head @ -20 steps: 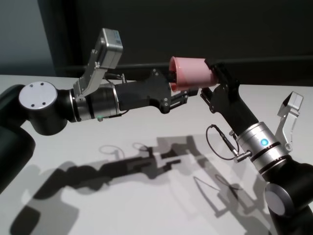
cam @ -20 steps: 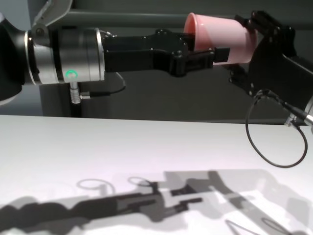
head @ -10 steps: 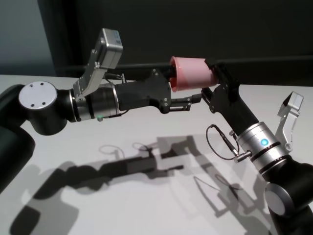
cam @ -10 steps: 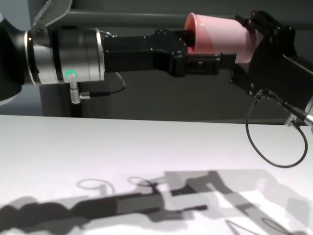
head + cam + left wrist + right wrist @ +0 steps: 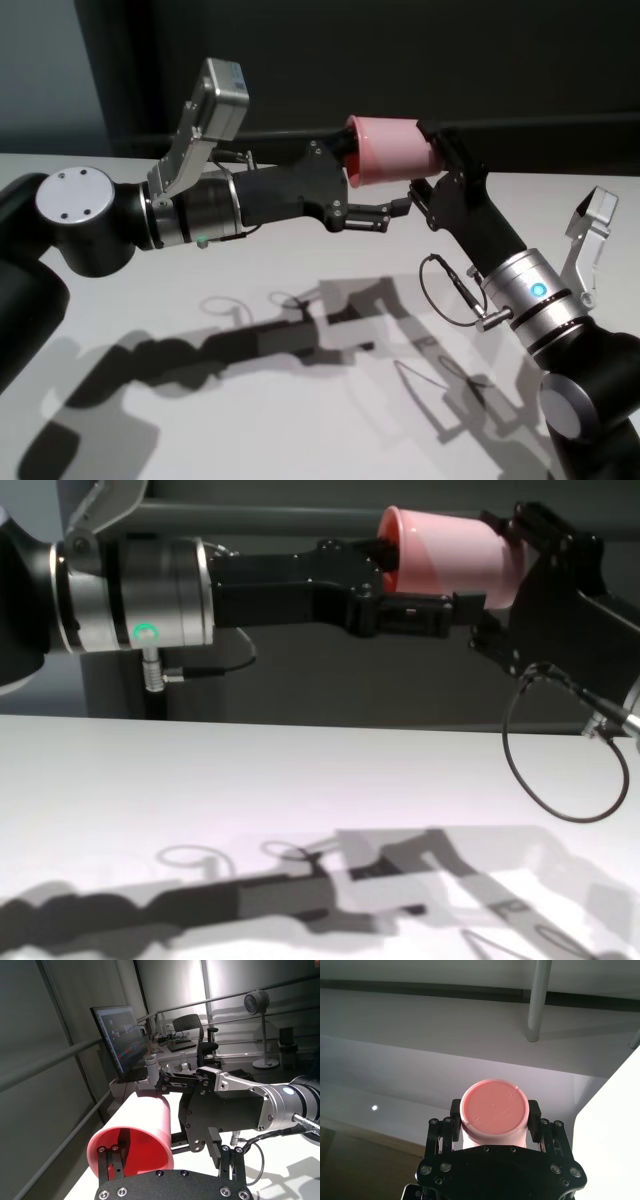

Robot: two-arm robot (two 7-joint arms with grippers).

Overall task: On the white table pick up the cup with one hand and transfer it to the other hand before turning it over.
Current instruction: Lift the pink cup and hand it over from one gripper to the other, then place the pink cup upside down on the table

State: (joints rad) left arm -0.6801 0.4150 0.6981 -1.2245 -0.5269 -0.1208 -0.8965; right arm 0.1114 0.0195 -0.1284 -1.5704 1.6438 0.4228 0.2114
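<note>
White table (image 5: 250, 420), pink cup (image 5: 390, 150) sideways in right gripper (image 5: 493, 1119), left gripper finger inside

The cup (image 5: 392, 149) is a smooth pink tumbler, tapered and handleless; it hangs well above the white bench (image 5: 300, 400), lying on its side with the wide rim toward the robot's left and the flat base toward its right; the right wrist view shows the round base (image 5: 493, 1106) face-on, clamped between two dark fingers (image 5: 534, 1112); in the left wrist view the open mouth (image 5: 131, 1150) gapes, reddish inside; the bench is broad, matte and plain, carrying only shadows beneath the cup.
</note>
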